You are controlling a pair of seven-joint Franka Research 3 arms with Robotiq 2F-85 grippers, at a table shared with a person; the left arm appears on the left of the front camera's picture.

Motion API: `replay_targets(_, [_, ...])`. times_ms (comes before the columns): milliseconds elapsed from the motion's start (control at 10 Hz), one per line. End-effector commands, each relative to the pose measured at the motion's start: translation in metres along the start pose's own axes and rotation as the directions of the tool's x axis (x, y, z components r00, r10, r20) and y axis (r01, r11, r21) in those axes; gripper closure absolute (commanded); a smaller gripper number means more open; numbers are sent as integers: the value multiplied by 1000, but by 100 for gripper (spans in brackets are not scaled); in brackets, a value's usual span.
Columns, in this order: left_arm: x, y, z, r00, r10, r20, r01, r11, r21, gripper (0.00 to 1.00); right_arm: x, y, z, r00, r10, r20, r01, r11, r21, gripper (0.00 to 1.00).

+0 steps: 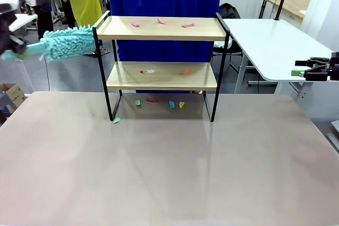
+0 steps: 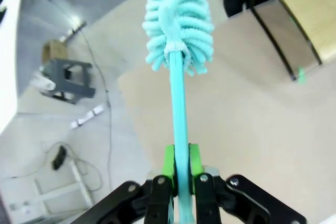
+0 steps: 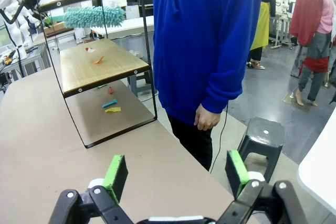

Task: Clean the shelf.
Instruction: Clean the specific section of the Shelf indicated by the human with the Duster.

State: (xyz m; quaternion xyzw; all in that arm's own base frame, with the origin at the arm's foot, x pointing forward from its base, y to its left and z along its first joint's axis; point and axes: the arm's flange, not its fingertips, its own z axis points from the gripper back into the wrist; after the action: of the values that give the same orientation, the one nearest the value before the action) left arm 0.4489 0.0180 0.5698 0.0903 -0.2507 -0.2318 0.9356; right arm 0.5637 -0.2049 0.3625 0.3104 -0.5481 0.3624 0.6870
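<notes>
Left jaws are clamped tight on the teal handle of a fluffy duster (image 1: pixel 66 43) — green pads (image 2: pixel 168 160) squeezing it from both sides. The duster head sits at 9 o'clock of the shelf (image 1: pixel 161 28), just beside the top board's end rail. The shelf stands at 12 o'clock on the table (image 1: pixel 169 173), with paper scraps (image 1: pixel 188 25) on both boards and underneath. Right jaws gape wide, holding nothing — out at 3 o'clock.

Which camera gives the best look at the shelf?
The front view: the shelf faces it, both boards and their paper scraps plain. The right wrist view sees it obliquely; the left wrist view catches one corner.
</notes>
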Motion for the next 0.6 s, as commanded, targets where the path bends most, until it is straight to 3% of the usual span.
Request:
replay_targets(0, [-15,19,34,975,-223,-8,223,975,-8,87,3,0,-1,1000,5,4,-5,1000,3,0])
replay_targets(300, [-51,37,73,843,-527,-105,523,850,-63,87,3,0,-1,1000,5,4,-5,1000,3,0])
replay_targets(500, [-72,29,96,670,-730,-134,721,683,-119,87,3,0,-1,1000,5,4,-5,1000,3,0])
